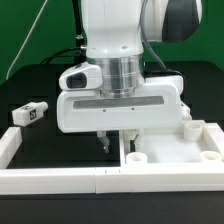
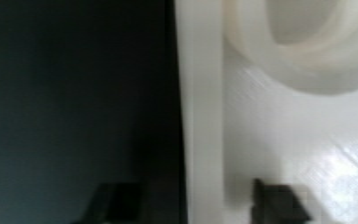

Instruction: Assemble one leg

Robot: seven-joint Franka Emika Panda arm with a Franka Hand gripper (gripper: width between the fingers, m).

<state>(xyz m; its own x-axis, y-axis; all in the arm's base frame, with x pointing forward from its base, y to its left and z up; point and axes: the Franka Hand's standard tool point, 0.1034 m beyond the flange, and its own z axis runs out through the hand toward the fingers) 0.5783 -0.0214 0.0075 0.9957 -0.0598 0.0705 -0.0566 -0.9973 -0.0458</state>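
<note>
1. The white Panda arm (image 1: 120, 40) comes straight down in the middle of the scene, above a black table (image 1: 50, 145), with a green backdrop (image 1: 40, 20) behind it.
2. Its gripper (image 1: 115, 142) has a wide white body, and two short dark fingertips below it stand apart.
3. The fingertips hang at the exterior view's left edge of a white tabletop (image 1: 170, 148), which lies flat with round sockets facing up at its corners. I cannot tell whether they touch it.
4. A white leg (image 1: 30, 114) carrying a black marker tag lies on its side, well apart, at the exterior view's left.
5. A white rail (image 1: 60, 181) runs along the front of the table, and the tabletop sits against it.
</note>
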